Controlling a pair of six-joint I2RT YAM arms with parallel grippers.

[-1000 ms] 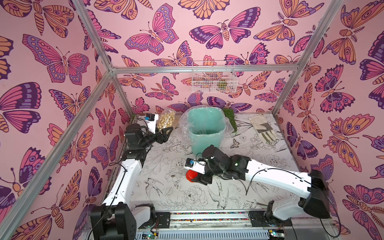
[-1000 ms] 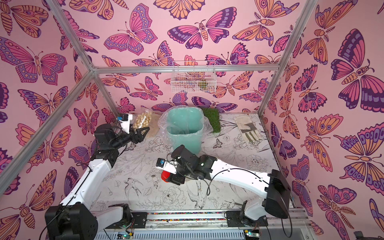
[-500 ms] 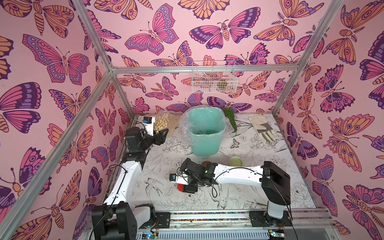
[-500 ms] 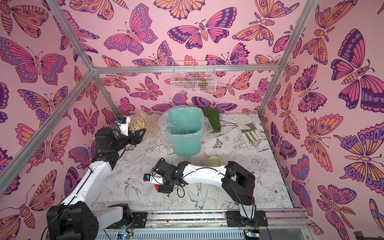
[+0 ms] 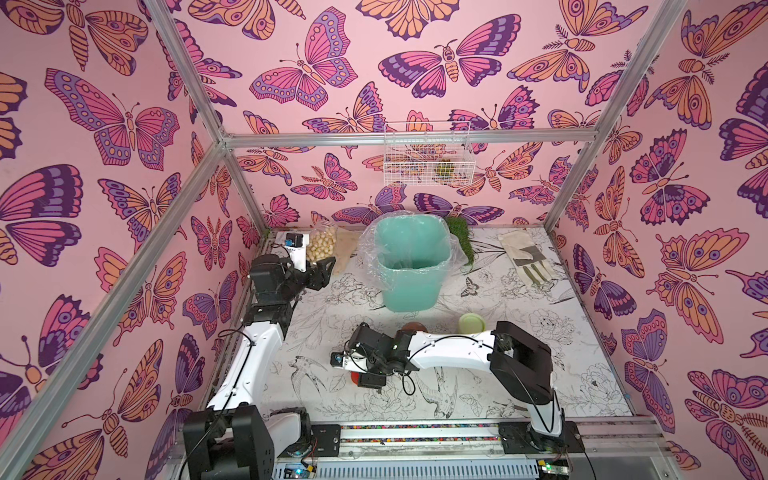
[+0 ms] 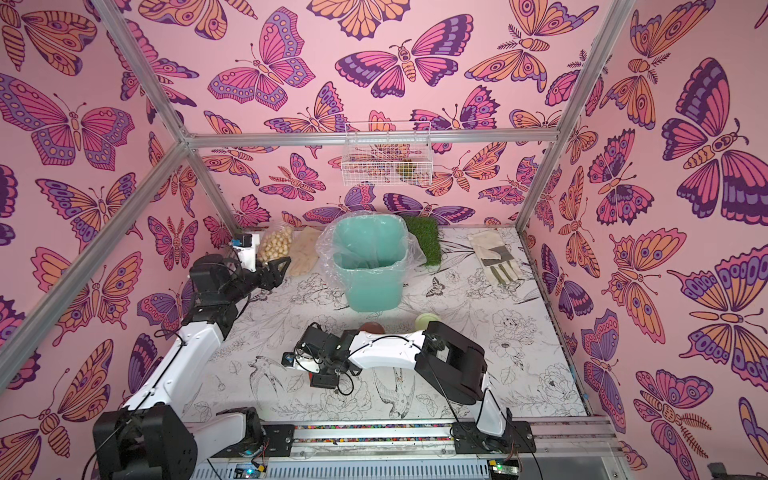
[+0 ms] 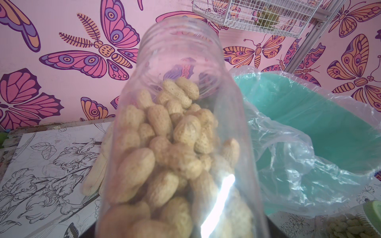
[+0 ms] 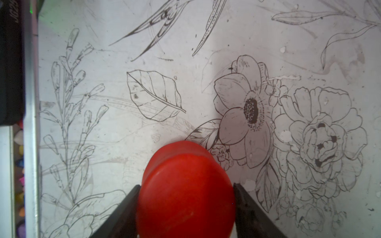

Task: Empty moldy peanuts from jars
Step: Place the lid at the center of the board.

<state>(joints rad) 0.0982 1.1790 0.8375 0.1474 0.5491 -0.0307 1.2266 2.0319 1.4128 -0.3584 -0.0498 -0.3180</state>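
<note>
My left gripper [image 5: 322,267] is shut on a clear jar [image 5: 320,246] with no lid, held at the back left beside the teal bin [image 5: 409,286]. In the left wrist view the jar [image 7: 181,127] fills the frame, tilted toward the bin and over half full of pale beige peanuts [image 7: 165,148]. My right gripper [image 5: 365,379] is shut on a red lid [image 8: 185,191], low over the mat near the table's front centre. Both black fingers [image 8: 123,208] press the lid's sides. Two more jars stand behind the right arm, one with a brown lid [image 5: 413,327], one with a pale green lid [image 5: 471,322].
The plastic-lined bin [image 6: 370,286] stands at back centre. A green grass tuft [image 5: 461,243] lies to its right and a beige glove [image 5: 345,249] to its left. A grey work glove [image 5: 525,257] lies at back right. A wire basket [image 5: 428,160] hangs on the back wall.
My right gripper has carried the red lid toward the front left and down close to the mat, its arm folding back. The left gripper and jar shifted slightly left.
</note>
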